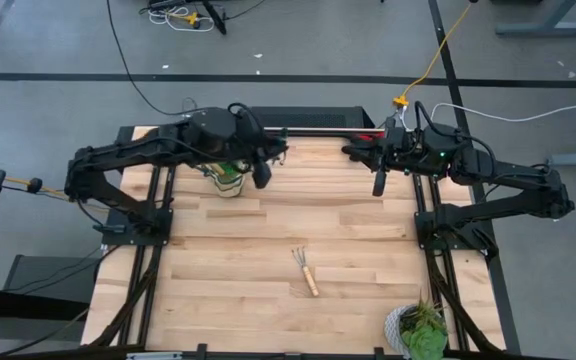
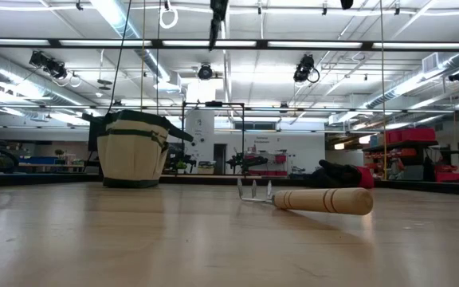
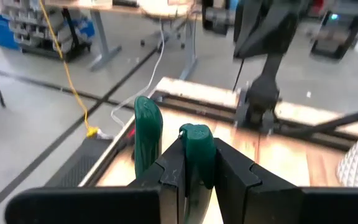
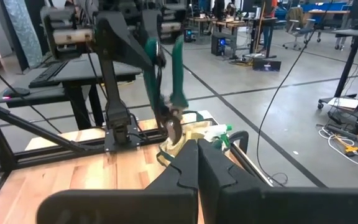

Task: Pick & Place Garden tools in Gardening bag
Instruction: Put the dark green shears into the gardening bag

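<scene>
Okay, so: left gripper (image 3: pixel 197 155) clamping down on 1 green handle of the pruning shears (image 3: pixel 148 124), with the 2nd handle sticking up free just beside the fingers. Gripping 1 handle only, probably so the blades are hanging straight down, which is how they're showing in the right wrist view. Handy for a drop into a narrow opening.

Hovering high to the right of the gardening bag (image 1: pixel 228 180) at the far left of the table (image 1: pixel 268 300), with the shears' tips pointing down beside the bag. Not yet touching it, as far as can be told. Sitting upright, that bag, mouth open, so moving over it, lowering in and then letting go is looking like the next step. Guessing the main risk is the loose handle or the blades snagging on the rim or the loop handles.

Also poking out at the bag's rim: a bright green, white-handled piece (image 4: pixel 219 130).

Holding still: right gripper (image 4: pixel 197 152) pinched fully closed on nothing, parking at the far right of the table, well apart from the bag and keeping out of the way.

Waiting on the wood: 1 mini rake (image 1: pixel 305 270), lying flat near the middle, tines toward the far edge, well apart from both arms. Red-and-black gloves (image 2: pixel 341 174) lying farther back, going by the low view. Potted plant (image 1: pixel 420 328) sitting at the near right corner, not part of the job.
</scene>
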Action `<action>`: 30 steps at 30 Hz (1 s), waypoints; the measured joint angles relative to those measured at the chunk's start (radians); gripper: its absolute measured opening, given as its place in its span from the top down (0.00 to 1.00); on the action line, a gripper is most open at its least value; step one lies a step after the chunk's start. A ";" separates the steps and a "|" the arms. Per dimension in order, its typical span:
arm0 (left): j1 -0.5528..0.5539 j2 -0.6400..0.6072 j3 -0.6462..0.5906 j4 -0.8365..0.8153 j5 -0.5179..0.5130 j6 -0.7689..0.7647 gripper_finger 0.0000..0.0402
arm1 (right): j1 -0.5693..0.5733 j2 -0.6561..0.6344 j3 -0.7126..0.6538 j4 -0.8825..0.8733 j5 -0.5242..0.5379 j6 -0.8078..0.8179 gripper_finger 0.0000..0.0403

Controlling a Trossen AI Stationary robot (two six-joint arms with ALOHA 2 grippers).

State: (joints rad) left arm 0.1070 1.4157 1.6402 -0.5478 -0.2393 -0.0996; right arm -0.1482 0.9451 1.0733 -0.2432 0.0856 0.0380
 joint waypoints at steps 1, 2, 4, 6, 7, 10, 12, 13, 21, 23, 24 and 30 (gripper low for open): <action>0.000 -0.010 0.000 -0.006 0.001 0.000 0.85 | 0.000 0.000 0.000 0.000 0.000 0.000 1.00; 0.001 -0.018 0.000 -0.030 0.000 0.002 0.85 | 0.000 0.001 0.000 0.001 0.000 0.000 1.00; -0.001 -0.033 0.000 -0.039 0.001 0.007 0.85 | 0.000 0.003 0.000 0.001 0.000 0.000 1.00; -0.005 -0.051 0.000 -0.077 0.004 0.006 0.85 | 0.000 0.003 0.000 0.001 -0.001 0.003 1.00; -0.005 -0.059 0.000 -0.095 0.011 0.006 0.85 | 0.000 0.004 0.001 0.001 -0.008 0.003 1.00; -0.005 -0.070 0.000 -0.121 0.035 -0.002 0.85 | 0.000 0.005 0.001 0.001 -0.020 0.003 1.00; -0.006 -0.070 0.000 -0.137 0.046 -0.010 0.85 | 0.000 0.005 0.001 0.002 -0.020 0.006 1.00; -0.006 -0.070 0.000 -0.141 0.054 -0.011 0.85 | 0.000 0.005 0.001 0.002 -0.021 0.007 1.00; -0.006 -0.127 -0.175 -0.017 0.143 -0.051 0.85 | 0.012 0.005 0.001 0.000 -0.026 0.007 1.00; -0.007 -0.173 -0.243 0.033 0.144 -0.062 0.85 | 0.018 0.005 0.001 0.000 -0.026 0.007 1.00; -0.007 -0.196 -0.275 0.062 0.144 -0.071 0.85 | 0.020 0.005 0.001 -0.003 -0.026 0.007 1.00; 0.008 -0.329 -0.445 0.154 0.133 -0.079 0.85 | 0.035 0.005 0.001 -0.006 -0.026 0.007 1.00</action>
State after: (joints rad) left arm 0.1148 1.0865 1.1950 -0.3934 -0.1067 -0.1782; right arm -0.1134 0.9504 1.0740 -0.2489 0.0597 0.0445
